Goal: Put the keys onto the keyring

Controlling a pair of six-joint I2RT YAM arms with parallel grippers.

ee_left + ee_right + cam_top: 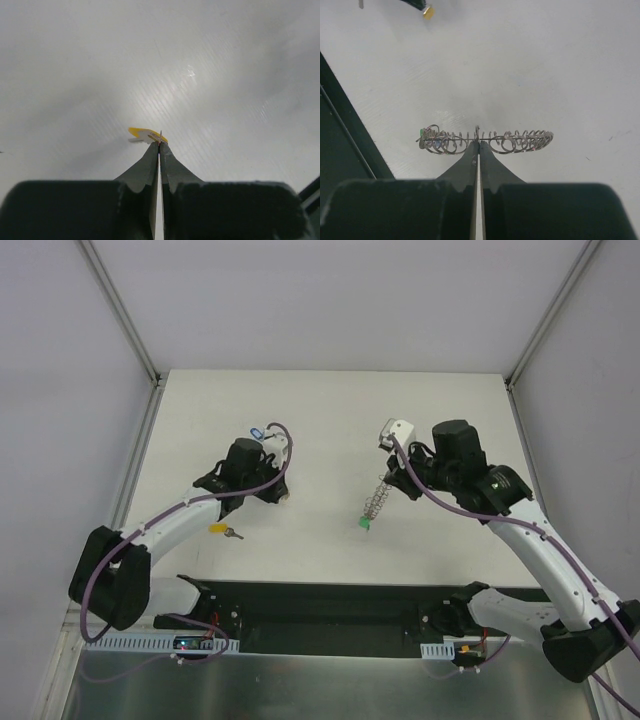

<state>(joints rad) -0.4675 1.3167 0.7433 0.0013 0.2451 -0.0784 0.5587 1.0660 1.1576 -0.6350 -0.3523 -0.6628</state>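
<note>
My right gripper (479, 143) is shut on the keyring (520, 141), a coil of grey wire loops seen edge-on and held above the table. A green key (423, 132) hangs at the ring's left end. In the top view the gripper (382, 488) holds the ring (375, 503) slanting down to the green key (365, 523). My left gripper (160, 144) is shut, and its tips pinch a thin metal edge of the yellow key (145, 134), low over the table. The top view shows another yellow key (216, 529) below the left wrist. A blue key (257, 433) lies behind the left wrist.
A black base strip (330, 605) runs along the table's near edge and also shows in the right wrist view (340, 150). White walls with metal posts (125, 315) close in the table at the left, the back and the right.
</note>
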